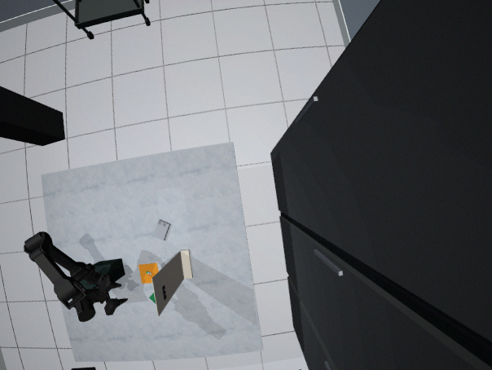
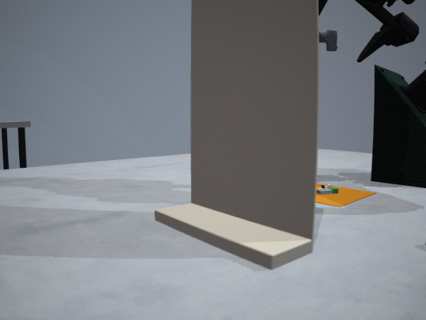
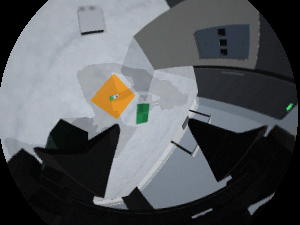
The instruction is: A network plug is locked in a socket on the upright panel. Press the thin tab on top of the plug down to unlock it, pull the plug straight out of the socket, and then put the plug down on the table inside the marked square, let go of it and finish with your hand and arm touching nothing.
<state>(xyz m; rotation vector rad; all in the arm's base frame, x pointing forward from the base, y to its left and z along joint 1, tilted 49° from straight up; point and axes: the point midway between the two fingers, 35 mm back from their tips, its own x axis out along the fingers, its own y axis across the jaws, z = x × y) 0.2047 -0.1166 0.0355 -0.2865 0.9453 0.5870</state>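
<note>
The network plug point(image 1: 148, 273) point(image 2: 327, 190) point(image 3: 114, 97), small, grey and white with a green part, lies on the orange marked square point(image 1: 144, 279) point(image 2: 356, 197) point(image 3: 114, 110). In the wrist view it is near the middle of the square. The upright panel point(image 1: 173, 273) point(image 2: 254, 106) point(image 3: 172, 41) stands beside the square. Its blue socket plate point(image 3: 240, 44) shows three dark openings, with no plug seen in them. My gripper point(image 1: 123, 292) point(image 3: 154, 124) is wide open and empty, raised well above the table and away from both plug and panel. The panel hides part of the square in the exterior view.
A green patch point(image 1: 152, 298) point(image 3: 143, 113) lies beside the square, near the panel. A light grey box point(image 1: 163, 229) point(image 3: 91, 20) lies farther off on the table. A dark green wedge-shaped block point(image 1: 112, 269) point(image 2: 395, 141) stands by the arm.
</note>
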